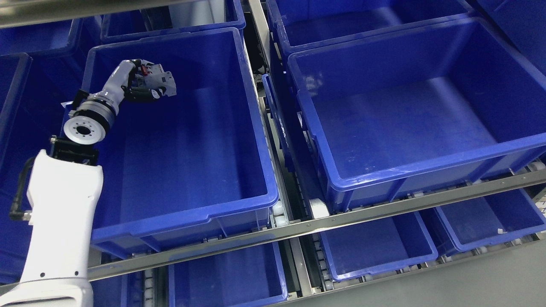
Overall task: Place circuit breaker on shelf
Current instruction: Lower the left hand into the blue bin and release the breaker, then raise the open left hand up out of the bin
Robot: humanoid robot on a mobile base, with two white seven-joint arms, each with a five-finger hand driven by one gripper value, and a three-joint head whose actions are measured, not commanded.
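Note:
My left hand [147, 83] reaches over the back left part of a large blue bin [256, 170] on the shelf. Its dark fingers are curled around a grey circuit breaker [161, 77] with a red detail, which hangs above the bin's floor near the back left corner. The white left forearm [62, 204] rises from the lower left edge and crosses the bin's left wall. Nothing lies on the bin's floor that I can see. The right arm is out of the picture.
A second large blue bin [341, 179] stands to the right on the same shelf, past a metal divider rail [260, 38]. More blue bins sit behind and on the lower shelf [375, 251]. A metal front rail [384, 211] edges the shelf.

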